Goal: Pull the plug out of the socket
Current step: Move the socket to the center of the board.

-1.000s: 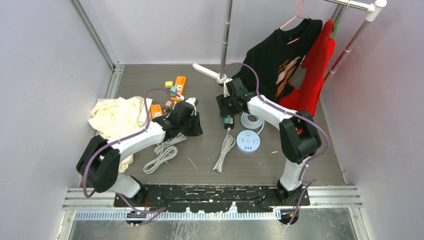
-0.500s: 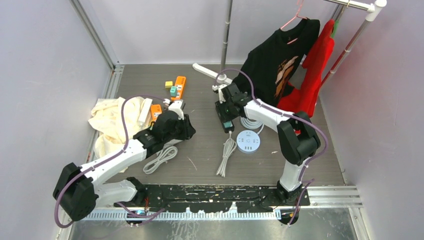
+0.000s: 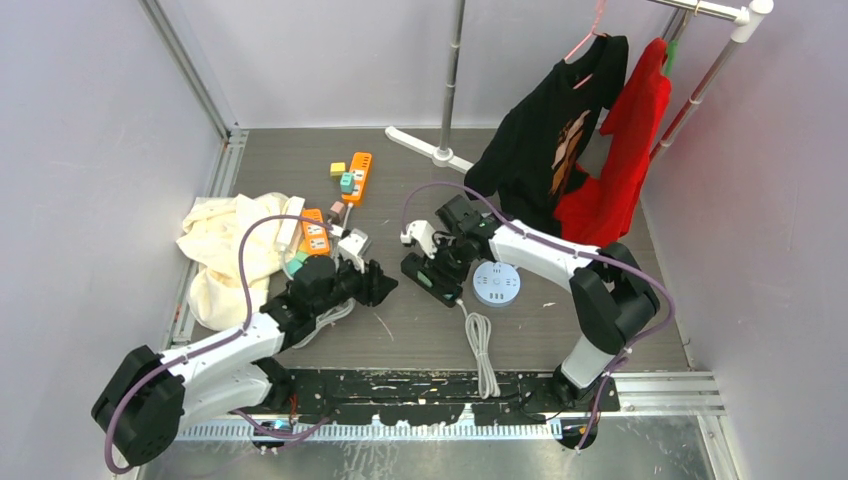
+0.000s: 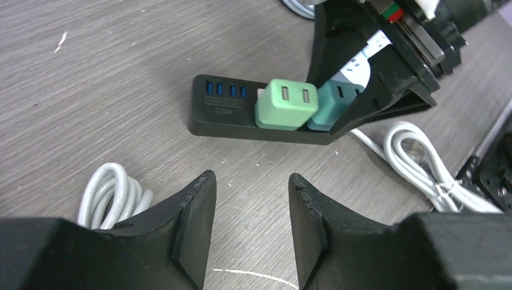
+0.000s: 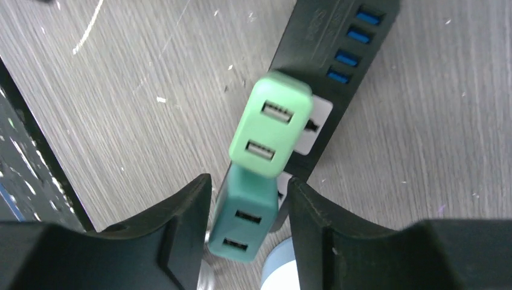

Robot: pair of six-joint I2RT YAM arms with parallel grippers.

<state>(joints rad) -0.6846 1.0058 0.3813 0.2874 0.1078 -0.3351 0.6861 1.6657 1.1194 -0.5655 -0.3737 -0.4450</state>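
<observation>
The right gripper (image 5: 249,184) hangs over the black strip (image 4: 229,121) with its fingers (image 5: 181,229) a little apart, straddling the teal plug (image 5: 244,223). A thin gap shows along one side of that plug, so it is flanked rather than pinched. The left gripper (image 4: 252,184) is moderately spread with nothing between its fingers (image 4: 193,223). It sits well above the bare table (image 4: 90,72), just short of the strip's long side, and touches nothing. The strip lies flat near the middle of the table, a bit toward the near edge. The teal plug and the green plug (image 4: 287,106) sit side by side in its sockets, each showing two USB slots on top. At the strip's free end are four blue ports (image 4: 224,89) next to a small printed label, whose writing is too small to read. A round white hub (image 3: 497,283) lies just beside the strip on the side toward the right edge. A bundled white cable (image 3: 480,345) runs toward the near edge.
</observation>
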